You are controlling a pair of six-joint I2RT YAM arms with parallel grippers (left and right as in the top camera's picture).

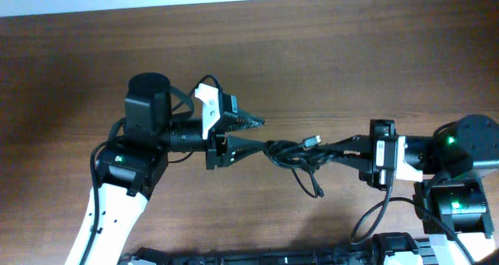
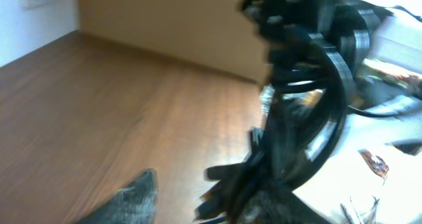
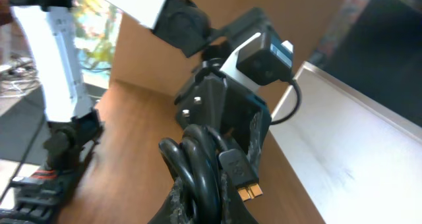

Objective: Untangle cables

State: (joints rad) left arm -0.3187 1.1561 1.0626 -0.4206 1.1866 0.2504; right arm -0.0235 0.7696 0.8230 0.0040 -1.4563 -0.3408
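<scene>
From above, the cables [image 1: 290, 152] sit as 1 dark knot over the wooden table [image 1: 351, 54], strung between the 2 arms. The right gripper [image 1: 341, 150] comes in from the right with its jaws pinched together on the strands. The left gripper [image 1: 263, 135] faces it with its 2 fingers splayed apart. The upper finger is clear of everything, and the tip of the lower one meets the left side of the knot. The overhead view doesn't show whether that is more than a touch. A silvery plug [image 1: 313, 140] pokes out of the top of the bundle, and 1 loose strand [image 1: 312, 183] trails off toward the near edge of the table.

The right wrist camera gives what the overhead can't. Thick black loops rise straight out of its own clamped fingers [image 3: 178, 207], and right beside them is a flat connector [image 3: 241, 178] with coppery contacts at its tip. Behind them the left gripper shows head-on.

The left wrist camera is badly blurred. I can make out 1 grey textured finger [image 2: 138, 197] at the bottom and black bands sweeping across the right half, but I cannot tell cable from gripper there.
</scene>
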